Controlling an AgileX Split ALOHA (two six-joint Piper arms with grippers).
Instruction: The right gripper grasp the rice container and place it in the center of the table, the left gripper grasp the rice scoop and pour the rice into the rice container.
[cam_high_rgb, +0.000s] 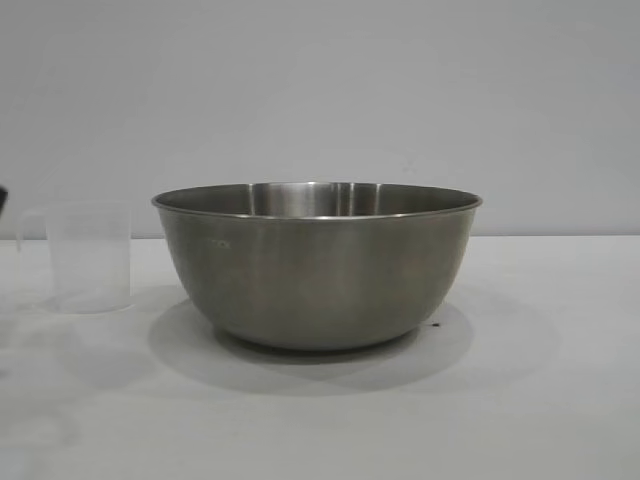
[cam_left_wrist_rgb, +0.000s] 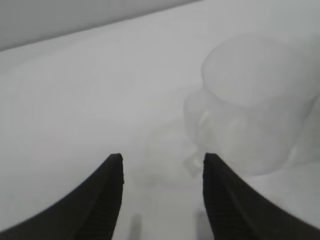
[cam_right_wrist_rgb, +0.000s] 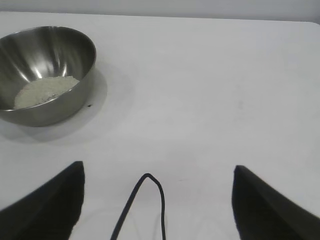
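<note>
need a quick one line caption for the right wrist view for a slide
Open right gripper idles above the table, facing the rice container with rice already inside.

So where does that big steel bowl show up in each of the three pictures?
Exterior view: the rice container fills the middle, on the table.
Left wrist view: not in it; only the rice scoop shows.
Right wrist view: far corner, with rice inside.
Shared landmark: the white table.

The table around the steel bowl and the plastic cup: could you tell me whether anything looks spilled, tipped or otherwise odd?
Nearly nothing stands out. The rice lies inside the rice container, and the rice scoop stands upright beside it on the table. The only oddity is a tiny dark speck on the table by the bowl's base; I cannot tell what it is.
</note>
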